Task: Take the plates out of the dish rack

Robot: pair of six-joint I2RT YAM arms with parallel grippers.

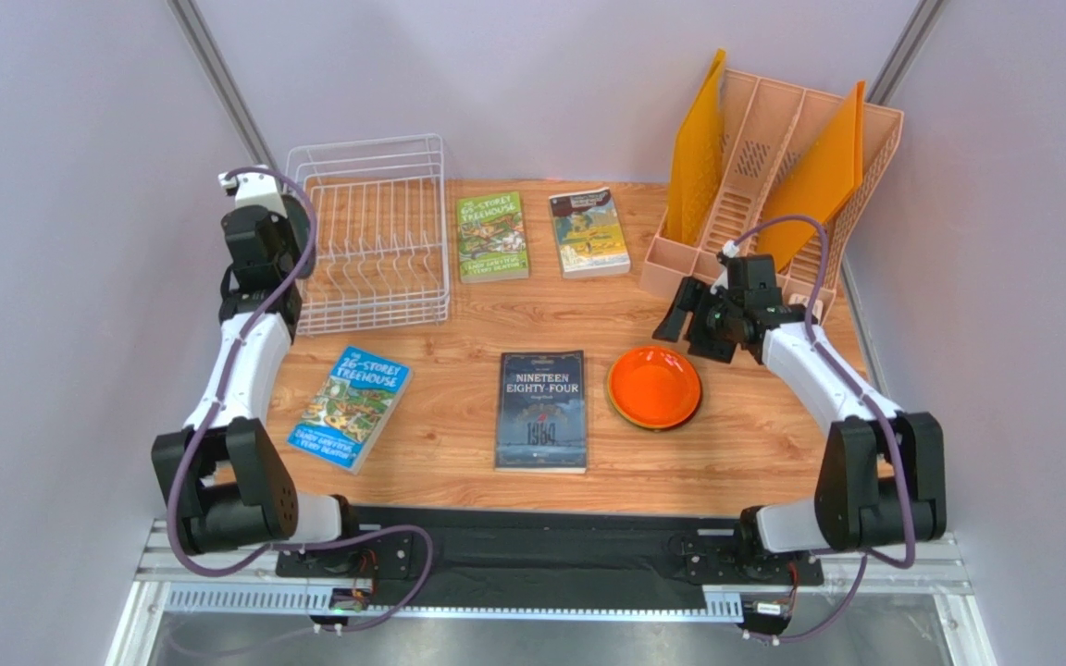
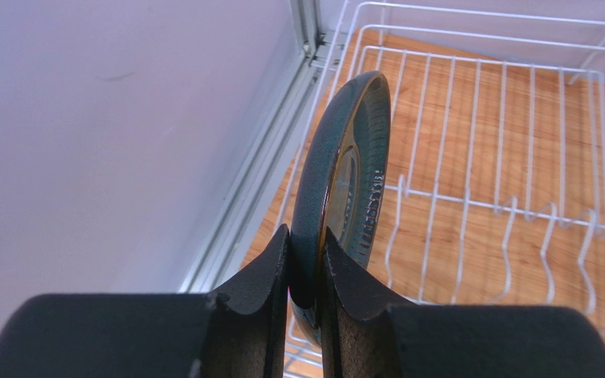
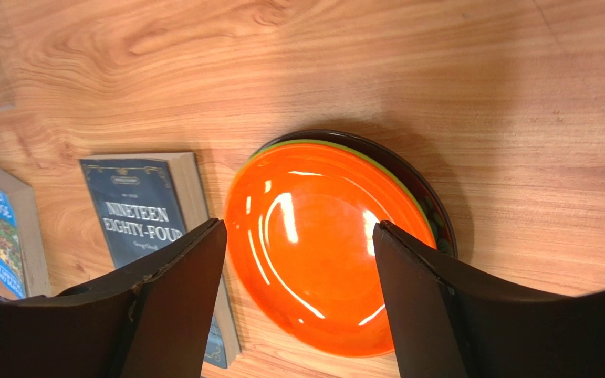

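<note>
Teal-grey plate point(image 2: 343, 173): upright on edge, rim pinched in my L pincer point(image 2: 306, 256). It's at the rack's left side; can't tell if it touches the wires.
L pincer: nearly shut, one finger on each face of that rim.
Rack point(image 1: 365, 143): white wire, far-left on the bench point(image 1: 448, 403). In my L wrist view its tines stand upright behind the plate.
Orange plate point(image 3: 313, 244): flat on the bench, top of a stack, just right of the Nineteen Eighty-Four book point(image 1: 542, 410).
Green plate point(image 3: 325, 144): directly under the orange one; only a thin rim shows.
Dark plate point(image 3: 424, 185): bottom of the stack, rim showing past the green.
R pincer point(image 3: 299, 228): wide open, nothing held. It hovers above and just behind the orange plate.
Organizer point(image 1: 775, 167): peach w/ orange dividers, far-right corner, just behind my R pincer.
Other books: two lie side by side right of the rack, one near-left on the bench.
</note>
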